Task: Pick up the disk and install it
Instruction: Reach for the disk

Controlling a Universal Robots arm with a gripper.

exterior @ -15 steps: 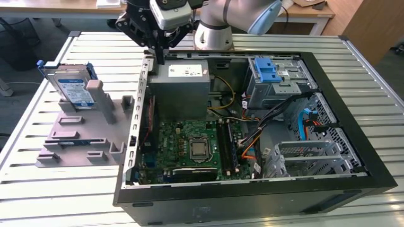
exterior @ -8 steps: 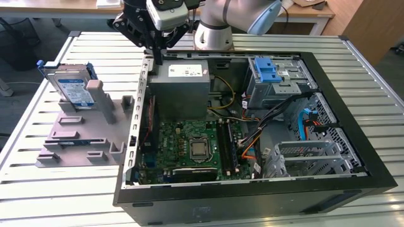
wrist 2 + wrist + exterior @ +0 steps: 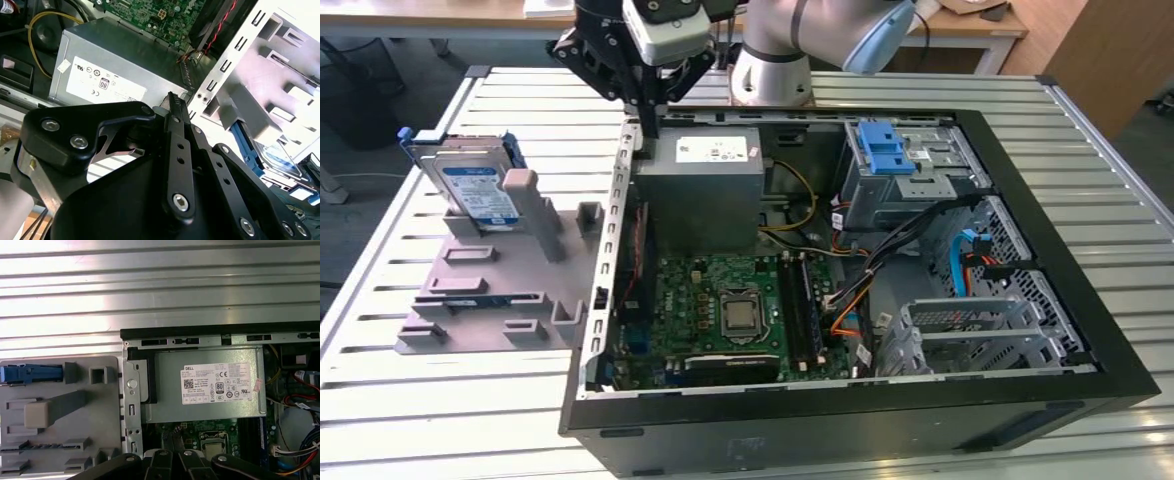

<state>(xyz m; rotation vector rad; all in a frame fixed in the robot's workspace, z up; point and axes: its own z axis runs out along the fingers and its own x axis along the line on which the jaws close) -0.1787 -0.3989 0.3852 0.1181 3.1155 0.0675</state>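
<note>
Slatted metal table point(image 3: 400, 400) carrying an open computer case point(image 3: 854, 430), its near wall cut off at the exterior view's lower edge, and, at the exterior view's left, a grey holder point(image 3: 480, 290). The disk point(image 3: 474, 190) stands on edge in that holder, partly hidden by a grey post point(image 3: 520, 195). The gripper point(image 3: 646, 115), fingers point(image 3: 176, 130) together and empty, hangs over the case rim beside the power supply point(image 3: 700, 185).

White label point(image 3: 217, 384) with certification symbols and barcode sat on grey power supply point(image 3: 167, 395). White-and-blue label point(image 3: 480, 195) on the disk point(image 3: 464, 175), print illegible.
</note>
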